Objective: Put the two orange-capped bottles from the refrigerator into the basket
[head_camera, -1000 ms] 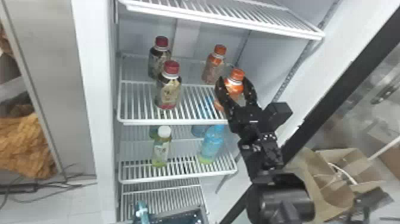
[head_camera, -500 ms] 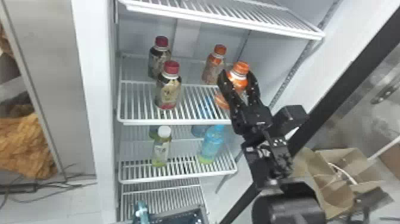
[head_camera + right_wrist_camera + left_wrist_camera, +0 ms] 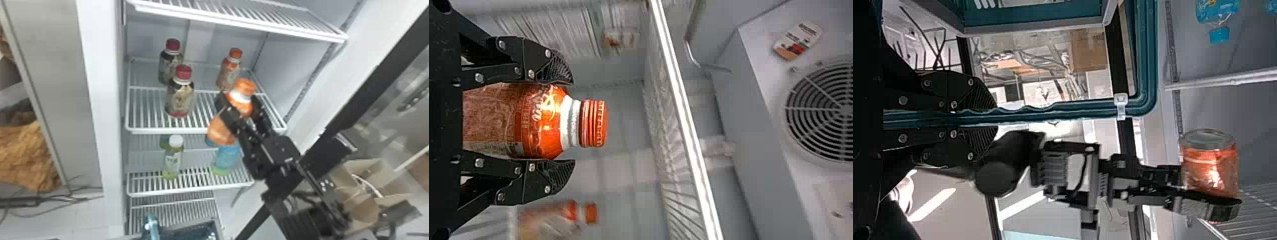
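In right end effector: bottle

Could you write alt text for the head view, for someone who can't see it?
The robot's right gripper holds an orange-capped bottle at an open refrigerator. Behind it, a second orange-capped bottle stands on a wire shelf, with two red-capped bottles to the left and green bottles and blue bottles on the shelf below.
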Robot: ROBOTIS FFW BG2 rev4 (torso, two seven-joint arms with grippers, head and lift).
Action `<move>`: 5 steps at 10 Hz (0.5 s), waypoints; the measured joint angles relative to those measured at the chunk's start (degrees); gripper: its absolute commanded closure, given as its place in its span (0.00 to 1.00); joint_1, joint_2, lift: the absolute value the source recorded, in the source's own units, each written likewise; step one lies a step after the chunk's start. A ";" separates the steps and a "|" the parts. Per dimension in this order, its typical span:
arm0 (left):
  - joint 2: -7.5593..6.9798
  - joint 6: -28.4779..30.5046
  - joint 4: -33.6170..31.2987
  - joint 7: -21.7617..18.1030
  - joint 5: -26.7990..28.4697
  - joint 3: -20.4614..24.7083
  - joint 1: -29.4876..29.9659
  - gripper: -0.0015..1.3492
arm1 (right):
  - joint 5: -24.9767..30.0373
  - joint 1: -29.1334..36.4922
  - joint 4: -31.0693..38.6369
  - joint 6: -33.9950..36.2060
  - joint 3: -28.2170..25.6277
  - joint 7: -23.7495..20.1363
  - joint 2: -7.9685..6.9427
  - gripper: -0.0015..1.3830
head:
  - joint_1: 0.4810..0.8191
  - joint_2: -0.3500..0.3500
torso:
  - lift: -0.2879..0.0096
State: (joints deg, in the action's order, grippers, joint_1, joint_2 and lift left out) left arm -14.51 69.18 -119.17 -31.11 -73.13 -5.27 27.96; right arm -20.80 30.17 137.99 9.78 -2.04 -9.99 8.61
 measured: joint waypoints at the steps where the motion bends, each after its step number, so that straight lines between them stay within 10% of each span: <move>1: 0.02 0.00 0.00 0.00 0.01 0.01 -0.04 0.90 | -1.71 4.03 5.29 5.24 0.33 -0.41 0.00 0.65 | 0.63 0.00 | 0.83; 5: 0.09 0.00 0.00 0.00 0.01 0.02 -0.12 0.90 | -2.57 12.24 19.25 30.21 -1.65 -3.52 -0.05 0.65 | 0.63 0.00 | 0.83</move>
State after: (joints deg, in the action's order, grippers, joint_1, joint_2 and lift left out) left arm -14.42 69.18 -119.17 -31.11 -73.12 -5.25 27.84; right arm -23.37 42.42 157.24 39.98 -3.69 -13.51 8.57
